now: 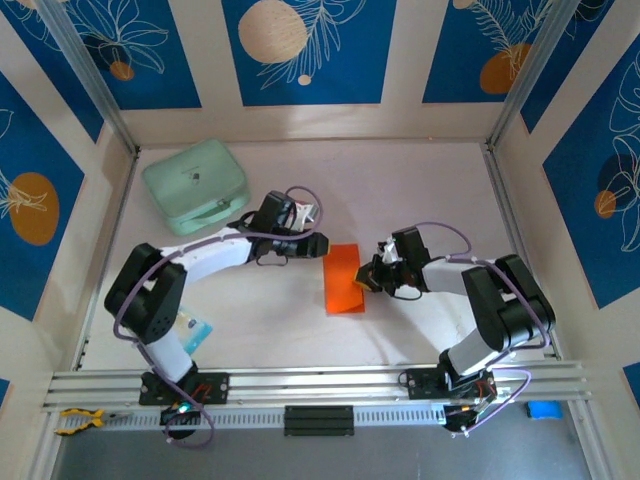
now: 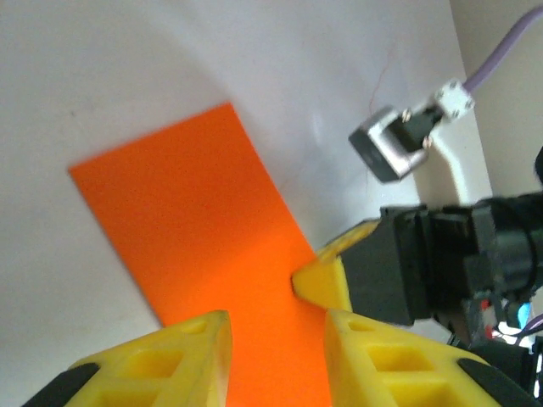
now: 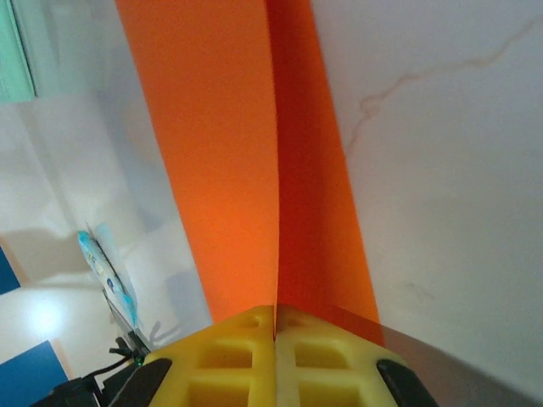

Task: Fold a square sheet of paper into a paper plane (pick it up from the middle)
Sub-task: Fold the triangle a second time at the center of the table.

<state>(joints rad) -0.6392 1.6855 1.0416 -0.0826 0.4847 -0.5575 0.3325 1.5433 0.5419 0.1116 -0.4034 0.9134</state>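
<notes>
Spreading across the enclosure, the pale pinkish tabletop (image 1: 420, 190) carries a rounded mint-green case (image 1: 196, 186) near its far left corner. The thin bright orange sheet of paper (image 1: 343, 279) lies about the tabletop's middle, folded into a narrow rectangle with a lengthwise crease. The right claw (image 3: 275, 318) is pinched tight on the sheet's edge, and the crease runs straight into its closed tips. The left claw (image 2: 278, 326) stands partly parted at the sheet's far end, with orange paper showing in the gap between its yellow fingers (image 2: 170, 356).
</notes>
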